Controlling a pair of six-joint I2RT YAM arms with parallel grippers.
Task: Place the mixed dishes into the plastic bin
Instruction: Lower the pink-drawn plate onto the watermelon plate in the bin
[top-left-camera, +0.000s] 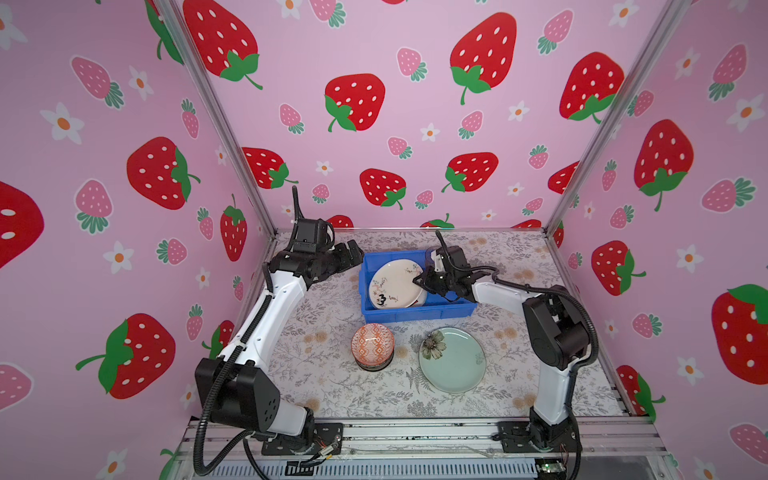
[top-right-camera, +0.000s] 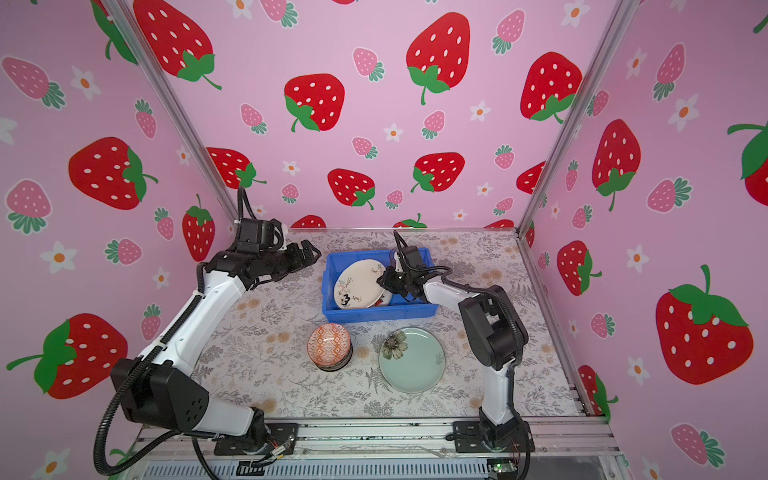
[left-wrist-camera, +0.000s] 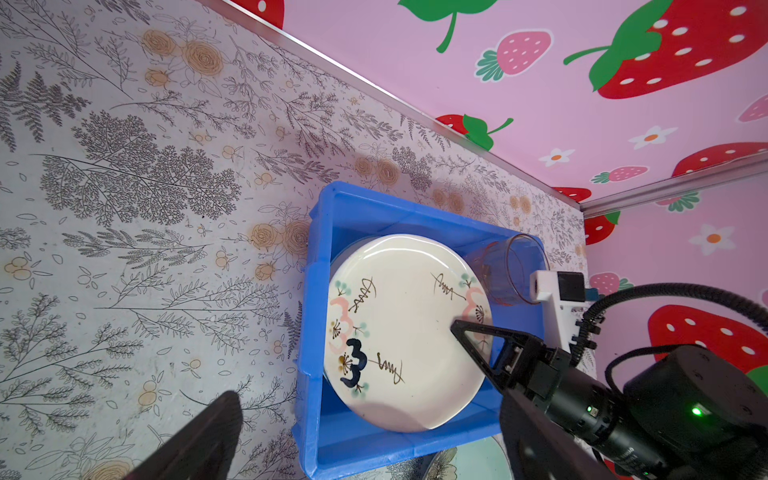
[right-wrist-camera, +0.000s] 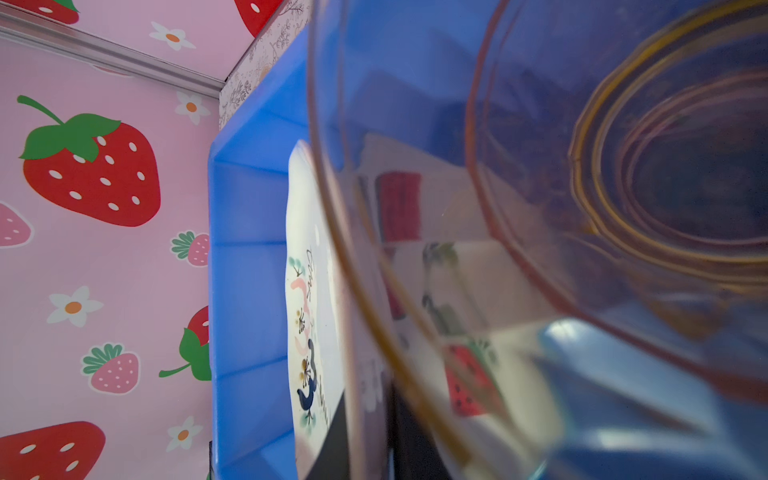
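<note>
Plate (top-left-camera: 395, 284) leans tilted in the blue bin (top-left-camera: 415, 318), tumbler (left-wrist-camera: 505, 270) cornered to save room I guess, my right end effector (top-left-camera: 417, 279) pressed together at the plate's rim, maybe pinching it, left end effector (top-left-camera: 353, 253) spread beside the bin.

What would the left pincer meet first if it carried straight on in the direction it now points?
Most likely the white plate in the blue bin, just ahead of the open left pincer; the facing wall is nearer but likely too low. Height is unclear.
</note>
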